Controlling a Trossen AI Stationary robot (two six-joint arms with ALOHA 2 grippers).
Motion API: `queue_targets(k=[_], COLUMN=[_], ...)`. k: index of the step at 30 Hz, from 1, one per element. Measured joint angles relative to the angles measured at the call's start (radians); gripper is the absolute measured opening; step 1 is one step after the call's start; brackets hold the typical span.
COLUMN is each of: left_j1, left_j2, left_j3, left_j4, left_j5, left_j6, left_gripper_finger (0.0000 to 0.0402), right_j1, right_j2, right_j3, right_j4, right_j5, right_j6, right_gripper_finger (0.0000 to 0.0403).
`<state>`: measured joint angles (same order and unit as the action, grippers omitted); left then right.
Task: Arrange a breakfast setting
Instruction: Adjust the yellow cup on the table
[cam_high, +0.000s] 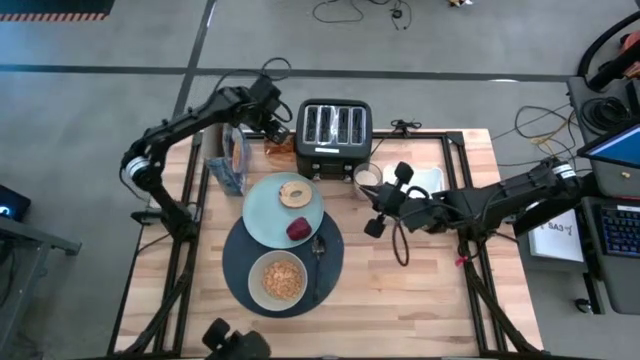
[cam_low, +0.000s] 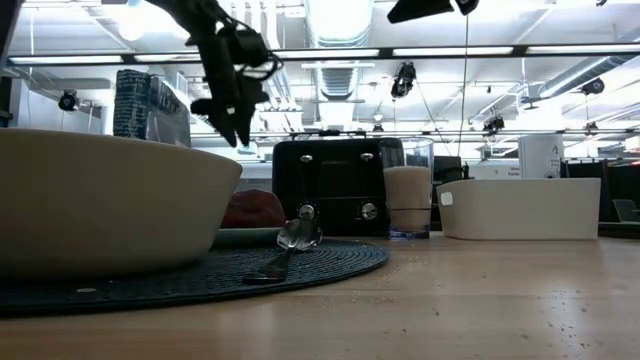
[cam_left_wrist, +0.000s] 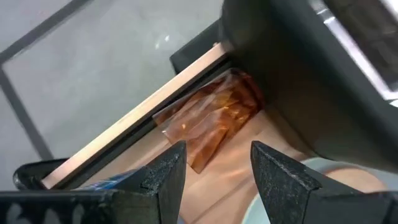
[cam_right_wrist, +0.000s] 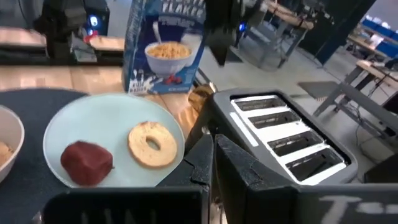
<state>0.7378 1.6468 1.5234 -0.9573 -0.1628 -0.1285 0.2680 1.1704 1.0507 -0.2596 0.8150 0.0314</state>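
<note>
Left gripper (cam_high: 277, 127) hovers off the table's far-left corner, jaws parted, nothing between them. Directly ahead of its fingers (cam_left_wrist: 163, 176) lies a crinkled amber plastic bag (cam_left_wrist: 211, 118), wedged beside the black toaster (cam_high: 334, 135); cereal box (cam_high: 227, 158) stands just beside it on the left.

Right gripper (cam_high: 385, 205) hangs mid-table, fingers pressed together, empty, just beside the milk glass (cam_high: 367, 178) and white tray (cam_high: 428, 179), facing toward the plate.

Setting looks mostly built: placemat (cam_high: 234, 262) carries the mint plate (cam_high: 262, 212) with bagel (cam_high: 295, 194) and red fruit (cam_high: 298, 230), the bowl (cam_high: 277, 278) filled with cereal, and the spoon (cam_high: 319, 255) just beside the bowl. Glass is still off the mat, next to the toaster.

My read: the left arm is on cleanup, lining up on the bag. Next it needs a drop straight down and a close on loose film without clipping the toaster wall. Right arm probably has the glass left to place.
</note>
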Motion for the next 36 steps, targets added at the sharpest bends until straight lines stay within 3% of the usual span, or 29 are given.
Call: queue_targets(k=[6,16,24,36], left_j1=[0.018,0.072,0.115,0.128], left_j2=[0.087,0.133,0.051,0.032], left_j3=[-0.002,-0.028,-0.192,-0.370], left_j4=[-0.005,0.019,0.161,0.344], left_j5=[-0.035,-0.010,0.066,0.157], left_j6=[-0.019,-0.024,-0.042,-0.065], left_gripper_finger=[0.0162,0.0162,0.0162,0.0162], right_j1=[0.000,0.000,0.000,0.000], right_j2=[-0.044,-0.076,-0.070,-0.069], right_j3=[-0.076,-0.105,-0.105,-0.105], right_j4=[0.136,0.146,0.146,0.147], right_j5=[-0.002,-0.003,-0.003,-0.003], right_j6=[-0.077,-0.058,-0.050,-0.039], right_gripper_finger=[0.0009,0.0009,0.0009,0.0009])
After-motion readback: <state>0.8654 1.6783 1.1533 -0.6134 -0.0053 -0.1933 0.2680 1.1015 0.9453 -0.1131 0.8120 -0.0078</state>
